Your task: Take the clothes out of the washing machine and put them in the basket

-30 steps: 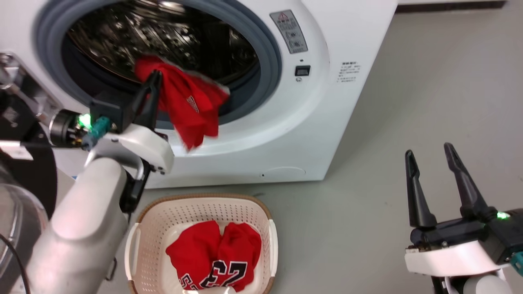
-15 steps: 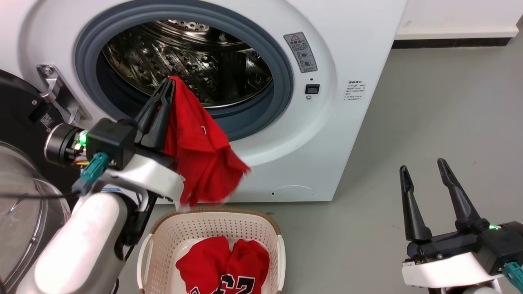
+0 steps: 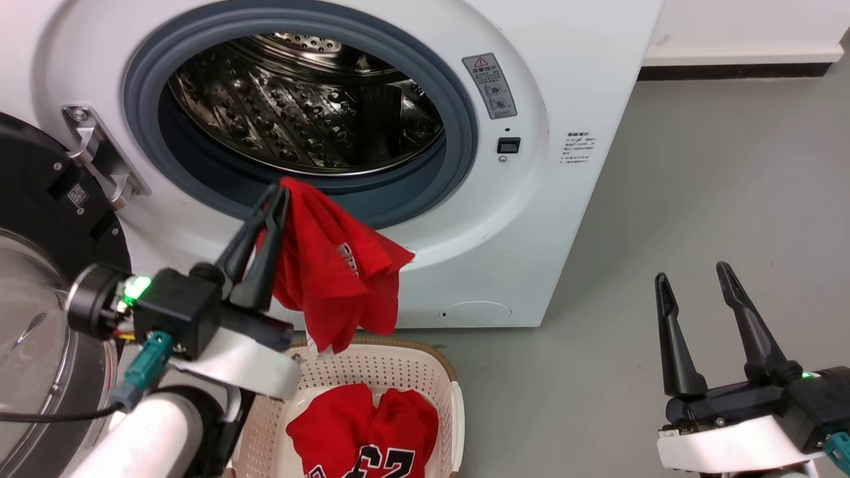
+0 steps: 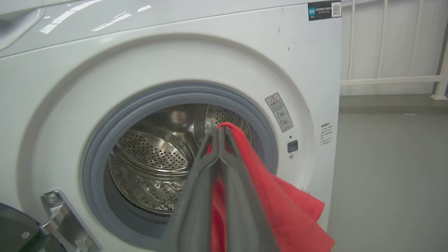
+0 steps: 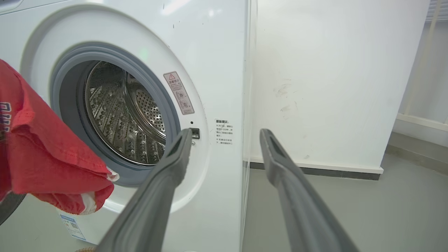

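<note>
Nearest you, low on the right, your right gripper (image 3: 690, 273) has its fingers spread wide apart over the grey floor (image 3: 697, 166). On the left, your left gripper (image 3: 279, 192) has its fingers pressed together, pinching the red shirt (image 3: 339, 265) by its top edge. The left wrist view gives you the pinch itself: both fingers are shut tight, with red cloth between them and draping off to the right. The head view adds what's underneath. The shirt, small white lettering on it, dangles down to the far rim of the basket (image 3: 457, 405); whether it touches, I can't tell. The numbered shirt (image 3: 365, 431) lies bunched inside that basket. Behind it all stands the washing machine (image 3: 531, 232), its door (image 3: 46, 219) swung open to the left and the steel drum (image 3: 299, 119) gleaming inside the grey ring. The right wrist view adds the white wall (image 5: 332, 87) beyond the machine's side.
</note>
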Controlling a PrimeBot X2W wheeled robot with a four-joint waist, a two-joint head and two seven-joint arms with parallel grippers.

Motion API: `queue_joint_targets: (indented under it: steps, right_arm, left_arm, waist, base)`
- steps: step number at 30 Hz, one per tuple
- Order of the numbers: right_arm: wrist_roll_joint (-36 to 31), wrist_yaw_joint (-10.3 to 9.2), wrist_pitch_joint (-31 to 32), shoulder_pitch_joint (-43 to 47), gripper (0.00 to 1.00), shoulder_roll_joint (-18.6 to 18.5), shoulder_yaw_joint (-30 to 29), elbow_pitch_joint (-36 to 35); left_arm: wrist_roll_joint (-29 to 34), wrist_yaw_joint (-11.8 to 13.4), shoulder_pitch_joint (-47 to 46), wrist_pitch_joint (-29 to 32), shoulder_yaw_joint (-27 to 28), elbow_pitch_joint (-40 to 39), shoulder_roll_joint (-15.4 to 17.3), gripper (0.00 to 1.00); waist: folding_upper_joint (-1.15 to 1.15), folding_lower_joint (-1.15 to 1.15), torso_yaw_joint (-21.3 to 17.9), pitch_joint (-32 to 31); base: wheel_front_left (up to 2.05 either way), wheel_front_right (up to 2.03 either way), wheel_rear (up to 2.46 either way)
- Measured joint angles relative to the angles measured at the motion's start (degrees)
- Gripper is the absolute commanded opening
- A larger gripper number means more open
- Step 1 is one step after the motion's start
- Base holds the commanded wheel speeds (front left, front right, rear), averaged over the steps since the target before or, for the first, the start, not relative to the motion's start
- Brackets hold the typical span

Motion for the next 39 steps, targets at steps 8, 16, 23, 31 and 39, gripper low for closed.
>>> queue_joint_targets:
  steps: [8, 16, 23, 31, 39]
  right_arm:
    - [-0.01, 0.0, 0.0, -0.45, 1.0, 0.0, -0.74, -0.36]
    - [-0.48, 0.0, 0.0, -3.11, 1.0, 0.0, -0.76, -0.96]
    - [-0.73, 0.0, 0.0, -6.71, 1.0, 0.01, -0.73, -1.85]
    - [-0.43, 0.0, 0.0, -11.12, 1.0, -0.02, -1.31, -2.7]
    - [0.7, 0.0, 0.0, -14.39, 1.0, -0.02, -1.76, -3.56]
  left_arm:
    - [-1.98, -0.25, 4.95, -1.34, -1.85, 3.56, -0.97, 0.0]
    - [-3.78, -3.9, 5.57, -5.5, -4.88, 18.3, -4.78, 0.0]
    - [-4.0, -8.1, 0.77, -8.84, -7.38, 36.86, -9.87, 0.0]
    - [-4.2, -13.1, -9.32, -10.77, -8.17, 59.36, -15.14, 0.0]
    - [-2.49, -16.12, -18.9, -11.34, -10.15, 76.8, -18.92, 0.0]
  waist:
    - [0.0, 0.0, 0.04, 2.09]
    - [0.0, 0.0, -0.27, 6.9]
    - [0.0, 0.01, -1.39, 13.01]
    - [0.0, 0.01, -3.49, 21.48]
    - [0.0, 0.01, -6.04, 29.43]
  base:
    - [0.0, 0.0, 0.0]
    - [0.0, 0.0, 0.0]
    - [0.0, 0.0, 0.0]
    - [0.0, 0.0, 0.0]
    - [0.0, 0.0, 0.0]
